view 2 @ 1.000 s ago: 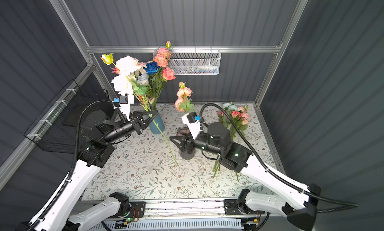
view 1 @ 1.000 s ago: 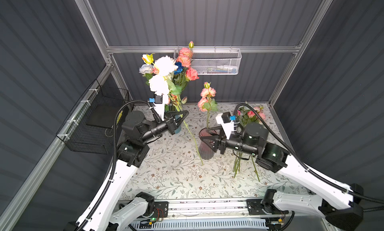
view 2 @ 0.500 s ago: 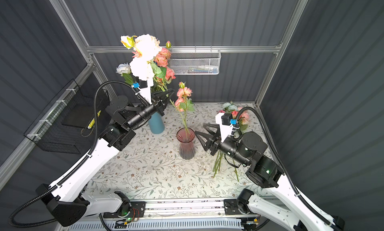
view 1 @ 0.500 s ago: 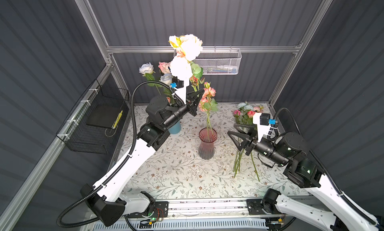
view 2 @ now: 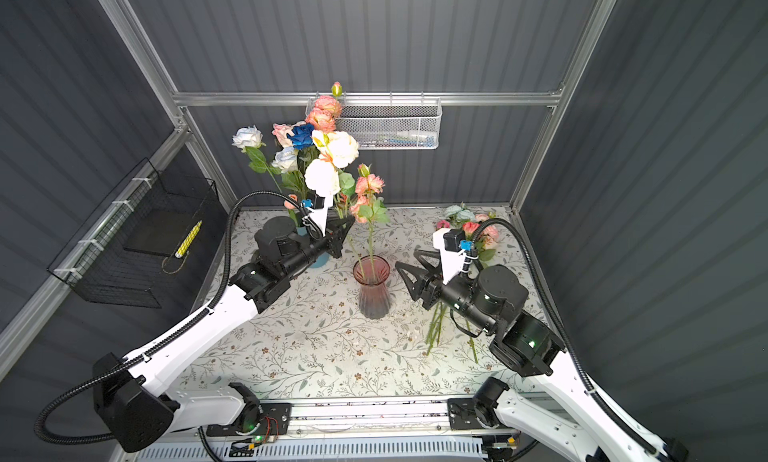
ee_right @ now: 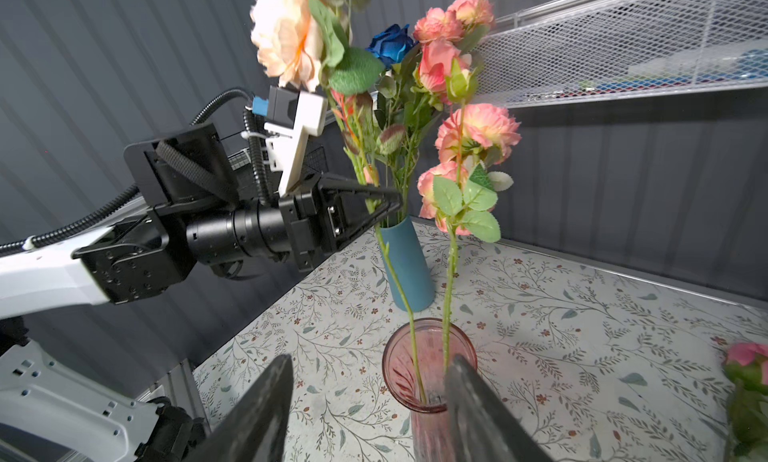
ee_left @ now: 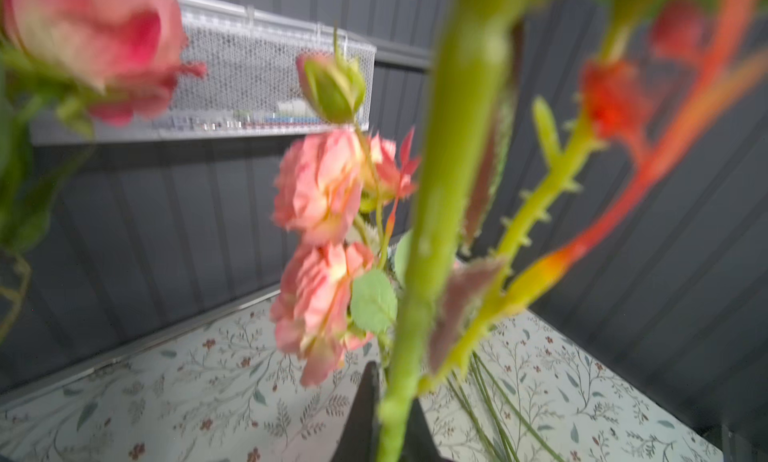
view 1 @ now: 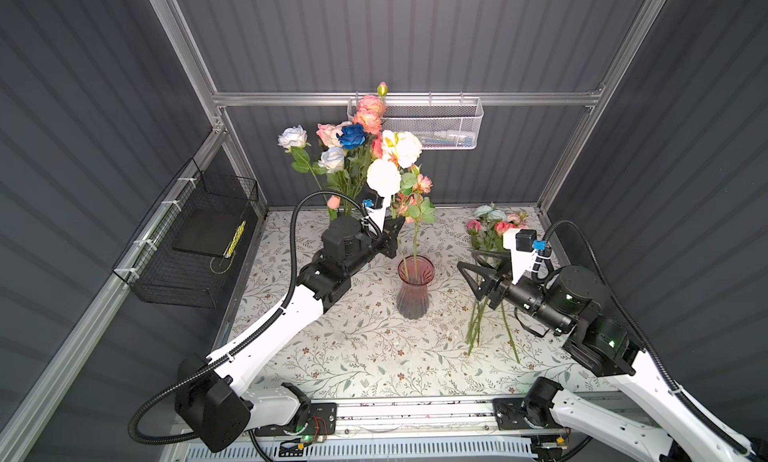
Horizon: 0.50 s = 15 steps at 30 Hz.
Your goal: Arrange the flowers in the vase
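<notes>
A pink glass vase (view 1: 415,287) (view 2: 372,287) (ee_right: 428,397) stands mid-table with a pink rose (view 1: 419,185) (ee_right: 478,127) (ee_left: 320,189) upright in it. My left gripper (view 1: 395,239) (view 2: 343,231) (ee_left: 390,397) is shut on the green stem (ee_left: 436,189) (ee_right: 399,289) of a cream flower (view 1: 401,148) (view 2: 338,148) (ee_right: 282,35). The stem's lower end reaches inside the vase. My right gripper (view 1: 467,272) (view 2: 405,272) (ee_right: 372,358) hangs open and empty just right of the vase. More flowers (view 1: 494,227) (view 2: 469,227) lie on the table behind it.
A blue vase (ee_right: 407,264) (view 2: 320,261) holding several roses stands behind the left arm. A white mesh basket (view 1: 436,123) hangs on the back wall. A black wire basket (view 1: 199,239) hangs on the left wall. A flowered mat (view 1: 374,347) covers the table.
My left gripper has carried the cream flower from beside the blue vase over the pink vase and lowered its stem in. My right gripper has drawn back from the vase to the right.
</notes>
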Tool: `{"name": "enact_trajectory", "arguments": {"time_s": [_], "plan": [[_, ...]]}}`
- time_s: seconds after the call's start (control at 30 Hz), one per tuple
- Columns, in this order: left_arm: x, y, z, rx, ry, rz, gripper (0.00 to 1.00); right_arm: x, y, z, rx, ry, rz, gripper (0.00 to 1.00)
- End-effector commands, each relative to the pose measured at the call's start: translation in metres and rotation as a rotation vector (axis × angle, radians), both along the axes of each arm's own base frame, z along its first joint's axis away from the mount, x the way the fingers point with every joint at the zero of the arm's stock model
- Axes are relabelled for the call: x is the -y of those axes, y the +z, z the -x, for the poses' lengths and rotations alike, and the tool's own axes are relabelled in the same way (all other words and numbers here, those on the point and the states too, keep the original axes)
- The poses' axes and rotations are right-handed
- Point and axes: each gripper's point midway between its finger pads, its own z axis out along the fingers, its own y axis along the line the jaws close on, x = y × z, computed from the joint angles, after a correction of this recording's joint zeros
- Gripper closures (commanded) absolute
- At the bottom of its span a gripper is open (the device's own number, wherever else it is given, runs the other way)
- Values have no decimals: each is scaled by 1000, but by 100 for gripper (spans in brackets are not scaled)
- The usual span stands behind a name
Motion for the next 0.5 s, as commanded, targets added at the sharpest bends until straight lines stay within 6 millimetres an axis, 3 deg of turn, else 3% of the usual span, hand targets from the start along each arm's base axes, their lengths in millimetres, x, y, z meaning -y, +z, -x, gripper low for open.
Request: {"name": "enact_trajectory", "arguments": {"time_s": [0.0, 0.13, 0.23, 0.33, 0.47], "plan": [[-14, 19, 10, 7, 41, 72, 83, 3, -11, -10, -43, -40, -8, 39], [-20, 18, 15, -24, 55, 79, 49, 9, -19, -18, -80, -86, -6, 38], [-27, 22, 20, -36, 67, 91, 32, 17, -32, -29, -140, -147, -5, 36], [-35, 32, 28, -32, 74, 117, 18, 26, -54, -45, -226, -205, -1, 35], [-40, 40, 36, -50, 76, 130, 11, 34, -83, -63, -320, -248, -6, 35]]}}
